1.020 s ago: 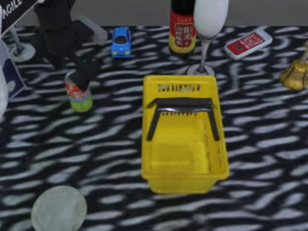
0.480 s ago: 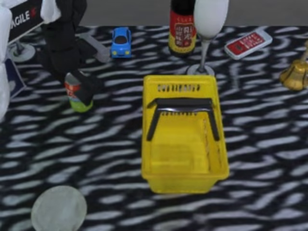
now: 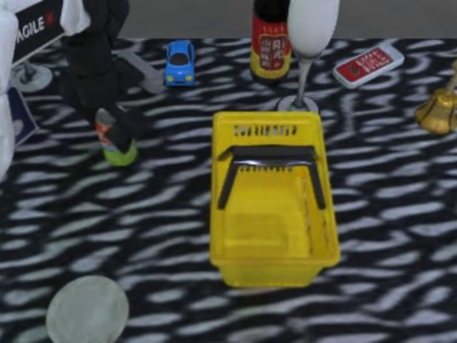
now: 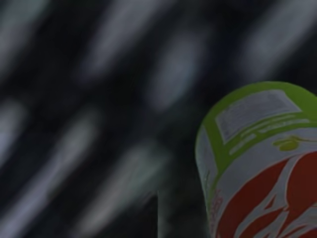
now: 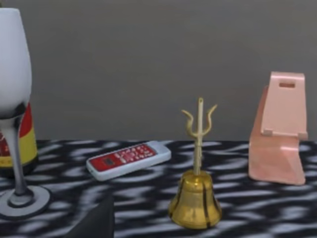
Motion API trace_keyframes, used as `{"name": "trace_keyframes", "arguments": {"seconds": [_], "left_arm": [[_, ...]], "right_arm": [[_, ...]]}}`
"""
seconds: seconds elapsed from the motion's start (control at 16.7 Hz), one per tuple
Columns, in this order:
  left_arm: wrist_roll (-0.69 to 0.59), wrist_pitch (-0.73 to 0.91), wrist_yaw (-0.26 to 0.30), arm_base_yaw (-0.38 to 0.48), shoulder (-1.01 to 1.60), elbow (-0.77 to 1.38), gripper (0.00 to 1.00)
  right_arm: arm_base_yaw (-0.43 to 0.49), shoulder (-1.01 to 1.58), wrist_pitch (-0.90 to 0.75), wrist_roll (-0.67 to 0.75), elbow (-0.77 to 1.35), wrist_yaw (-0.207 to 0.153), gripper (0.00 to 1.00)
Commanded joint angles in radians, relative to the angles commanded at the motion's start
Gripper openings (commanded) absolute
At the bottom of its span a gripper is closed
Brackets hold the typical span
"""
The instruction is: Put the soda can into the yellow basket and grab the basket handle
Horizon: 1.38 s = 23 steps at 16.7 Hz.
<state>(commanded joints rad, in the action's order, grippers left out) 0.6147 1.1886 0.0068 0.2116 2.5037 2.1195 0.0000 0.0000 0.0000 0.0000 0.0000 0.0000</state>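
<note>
From above, the left claw [image 3: 114, 118] sits over the small red, white and green soda can [image 3: 116, 148] at the counter's [image 3: 164, 236] far left; whether it grips cannot be told. The rectangular bright yellow plastic basket [image 3: 271, 268] stands centre, well apart to the can's right, its thin black U-shaped handle [image 3: 270, 152] lying across its far half.

The left wrist view shows the can [image 4: 257, 163] close up over the striped counter.

The right wrist view shows a brass bell [image 5: 195, 198], a red and white remote [image 5: 128, 159] and a pink stand [image 5: 278, 136]; a dark tip of the right claw shows at the bottom edge.
</note>
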Motion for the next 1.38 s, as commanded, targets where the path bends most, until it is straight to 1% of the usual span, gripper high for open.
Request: {"name": "trace_keyframes", "arguments": {"seconds": [0.42,0.48,1.02,1.08,1.2,1.26,1.38], "left_arm": [[0.000,0.000,0.000,0.000,0.000,0.000,0.02],[0.000,0.000,0.000,0.000,0.000,0.000,0.00],[0.001,0.000,0.000,0.001,-0.001,0.000,0.00],[-0.002,-0.009,0.007,0.002,-0.002,-0.004,0.00],[-0.016,-0.059,0.044,0.006,-0.009,-0.024,0.00],[-0.028,-0.099,0.073,0.009,-0.014,-0.040,0.00],[-0.059,-0.209,0.149,0.017,-0.032,-0.083,0.00]], "right_arm": [[0.000,0.000,0.000,0.000,0.000,0.000,1.00],[0.000,0.000,0.000,0.000,0.000,0.000,1.00],[0.000,0.000,0.000,0.000,0.000,0.000,1.00],[0.000,0.000,0.000,0.000,0.000,0.000,1.00],[0.000,0.000,0.000,0.000,0.000,0.000,1.00],[0.000,0.000,0.000,0.000,0.000,0.000,1.00],[0.000,0.000,0.000,0.000,0.000,0.000,1.00]]}}
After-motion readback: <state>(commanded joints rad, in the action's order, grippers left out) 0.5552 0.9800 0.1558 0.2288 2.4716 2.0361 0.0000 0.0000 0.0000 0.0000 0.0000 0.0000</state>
